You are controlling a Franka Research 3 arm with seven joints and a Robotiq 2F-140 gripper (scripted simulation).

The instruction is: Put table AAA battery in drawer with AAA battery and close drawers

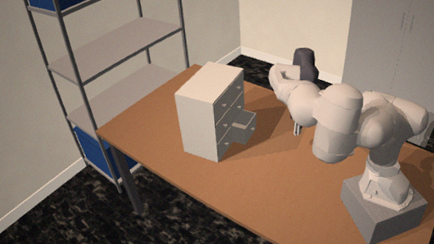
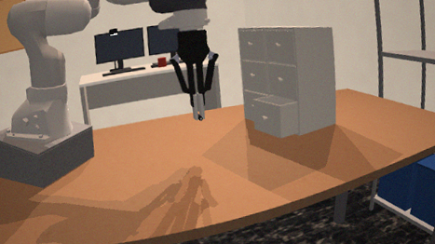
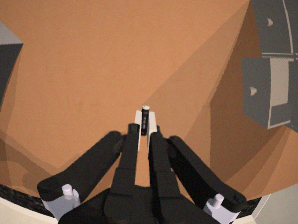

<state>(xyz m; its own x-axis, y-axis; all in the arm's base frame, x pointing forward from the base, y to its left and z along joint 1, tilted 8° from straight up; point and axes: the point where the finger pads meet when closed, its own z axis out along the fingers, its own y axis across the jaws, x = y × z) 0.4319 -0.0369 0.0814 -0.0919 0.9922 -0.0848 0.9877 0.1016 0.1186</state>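
The small white chest [image 1: 213,109] stands on the brown table, also in the exterior view [image 2: 288,80] and at the right edge of the wrist view [image 3: 276,63]. Its bottom drawer on one side [image 1: 244,126] is pulled partly out, as the exterior view [image 2: 274,115] and the wrist view [image 3: 274,102] also show; the others are pushed in. What is inside the drawers is hidden. My gripper [image 2: 198,110] hangs above the table, apart from the chest's front, fingers pointing down. It is shut on the AAA battery [image 3: 145,119], a small dark cylinder pinched at the fingertips [image 2: 199,115]. In the top view my arm hides most of the gripper [image 1: 297,129].
My arm's grey base [image 2: 41,153] sits at one end of the table. A metal shelf rack [image 1: 107,56] stands beside the table behind the chest. A desk with monitors [image 2: 132,71] is far behind.
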